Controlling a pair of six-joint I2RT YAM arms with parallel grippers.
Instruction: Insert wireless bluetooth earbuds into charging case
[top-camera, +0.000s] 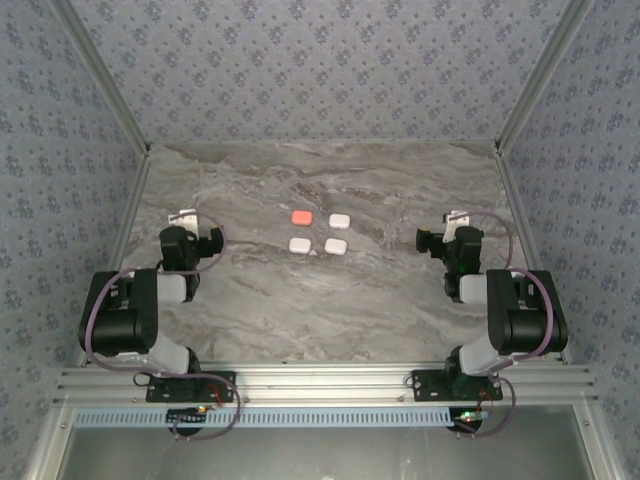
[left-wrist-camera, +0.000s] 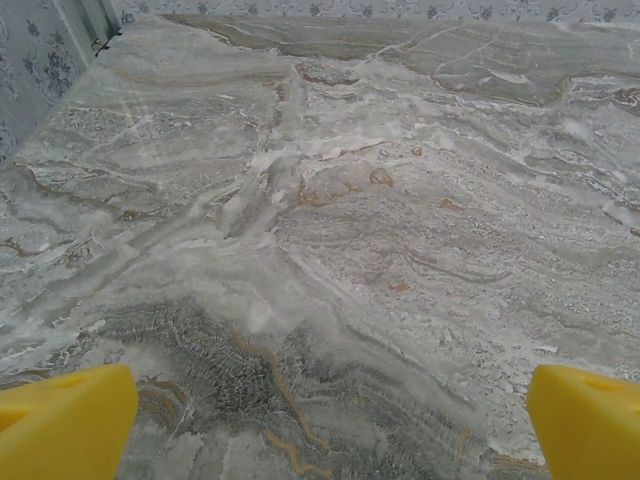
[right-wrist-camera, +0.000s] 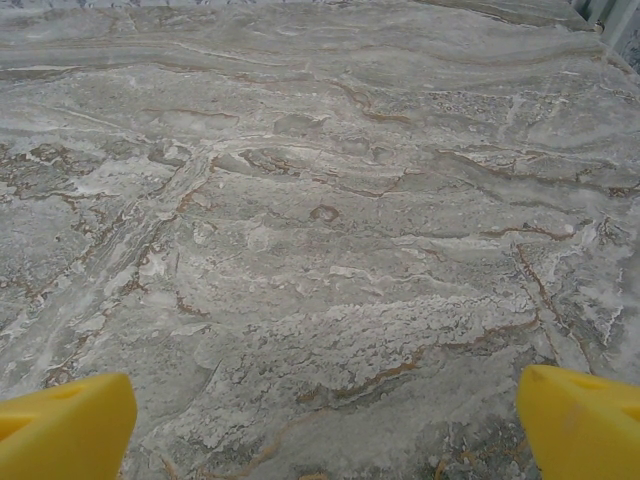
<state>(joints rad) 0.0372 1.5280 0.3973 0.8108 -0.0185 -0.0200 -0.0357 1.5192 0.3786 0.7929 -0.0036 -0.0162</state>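
Overhead, cases (top-camera: 299, 244): we count four small rounded ones in a two-by-two block at the middle of the frame, lying on the marble table (top-camera: 260, 310).
Red case (top-camera: 302, 216): upper left of the block, close beside its neighbours.
White cases (top-camera: 340, 220): the other three places, upper right, lower left and lower right.
Earbuds: too small for us to make out from above; whether any sit in or beside the block we cannot tell.
Left gripper (top-camera: 186, 217): at the left of the frame, well apart from the block, jaws spread wide and holding nothing.
Left wrist view: we see its yellow fingers (left-wrist-camera: 62, 422) in the two bottom corners, marble between them.
Right gripper (top-camera: 458, 219): at the right of the frame, also well apart from the block, jaws wide and holding nothing.
Right wrist view: its yellow fingers (right-wrist-camera: 64, 428) sit in the bottom corners too, over marble.
Walls (top-camera: 320, 70): blue patterned paper on three sides of the table.
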